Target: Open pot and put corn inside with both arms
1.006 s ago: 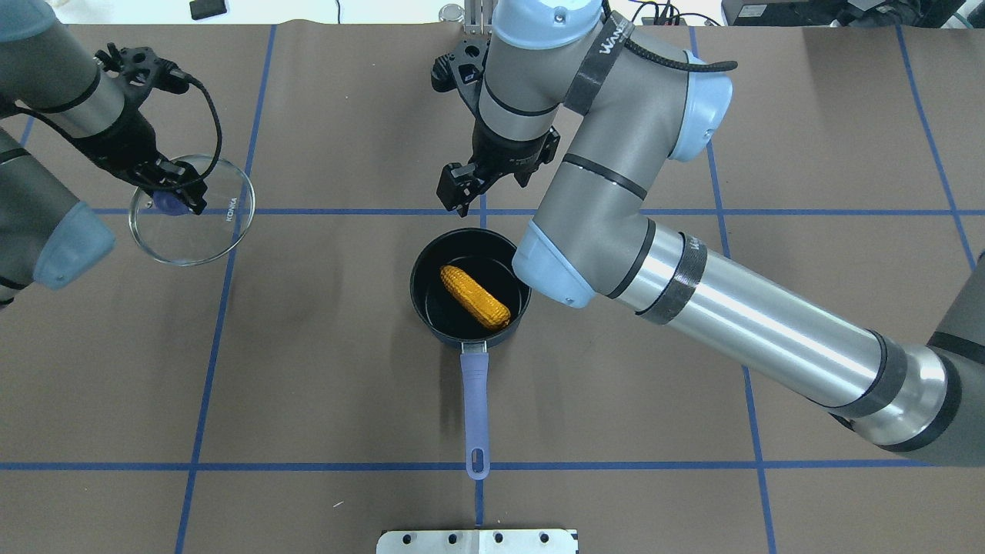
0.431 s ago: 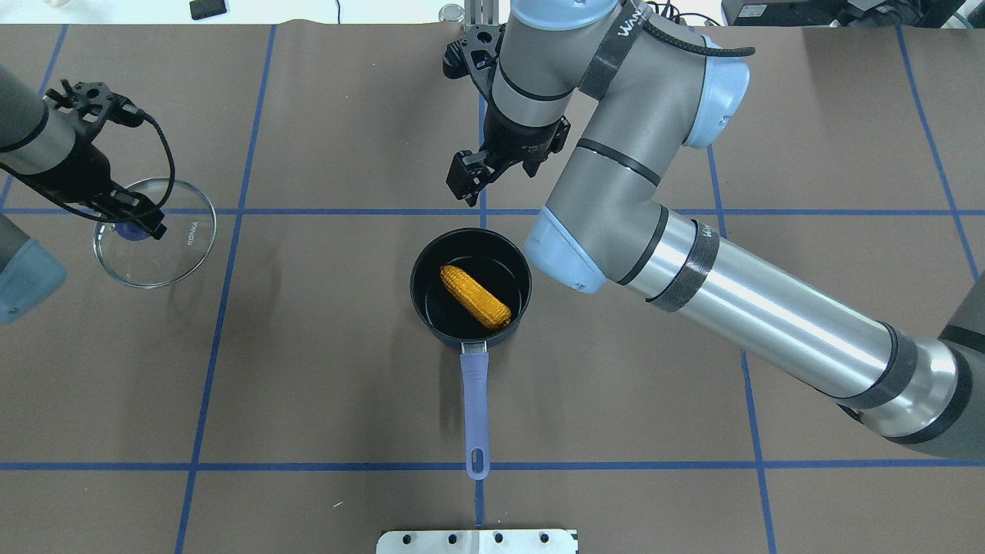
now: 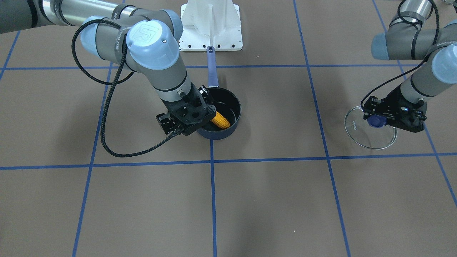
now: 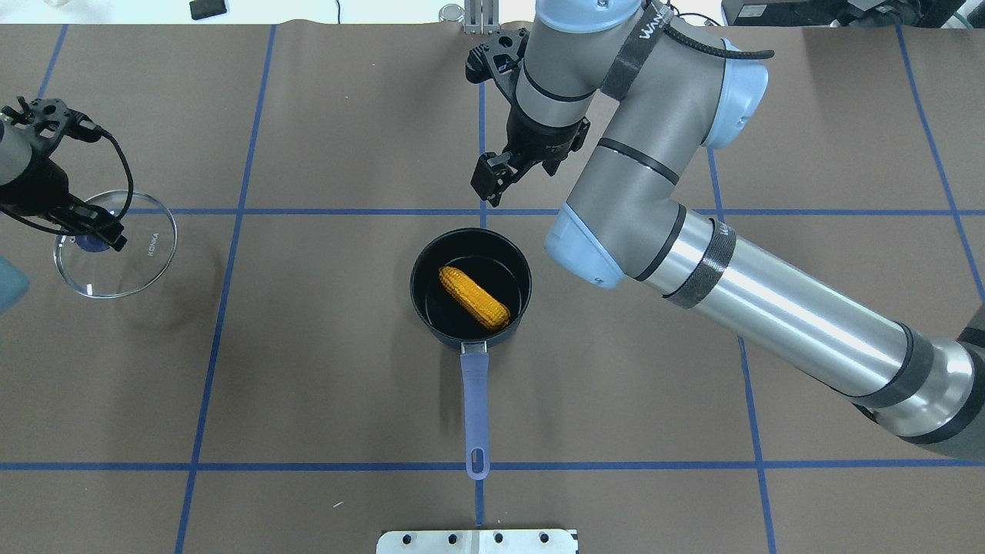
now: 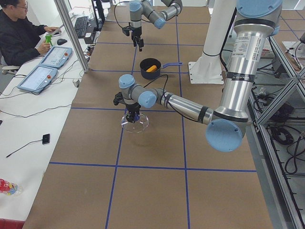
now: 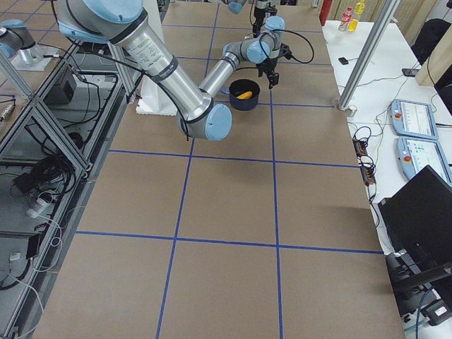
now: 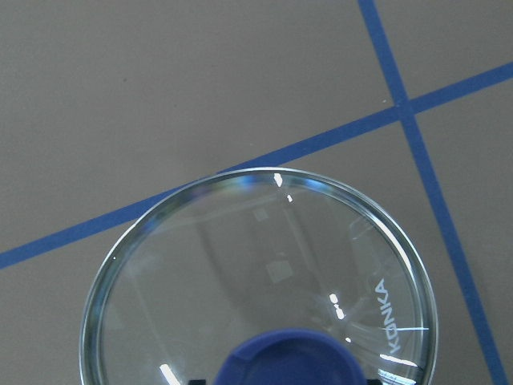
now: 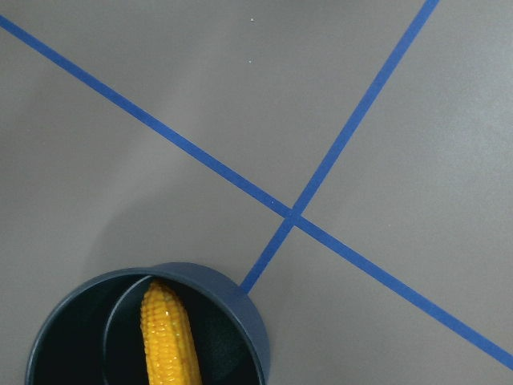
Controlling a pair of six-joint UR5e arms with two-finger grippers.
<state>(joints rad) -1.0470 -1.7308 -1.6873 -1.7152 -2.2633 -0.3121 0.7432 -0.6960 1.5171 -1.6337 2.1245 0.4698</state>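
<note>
The dark navy pot stands open at the table's middle, its lavender handle pointing toward the robot base. The corn lies inside it, also seen in the right wrist view. My right gripper hangs empty beyond the pot's far rim, jaws spread; in the front view it hides part of the pot. My left gripper is shut on the blue knob of the glass lid, held just above the table at the far left. The lid fills the lower half of the left wrist view.
The white base plate sits at the near edge, behind the handle's end. Blue tape lines cross the brown mat. The right arm's black cable loops low beside the pot. An operator sits beyond the table's far side.
My left gripper has carried the lid further left, away from the pot. My right gripper has drawn back and to the right from the pot. The corn and pot have not moved.
</note>
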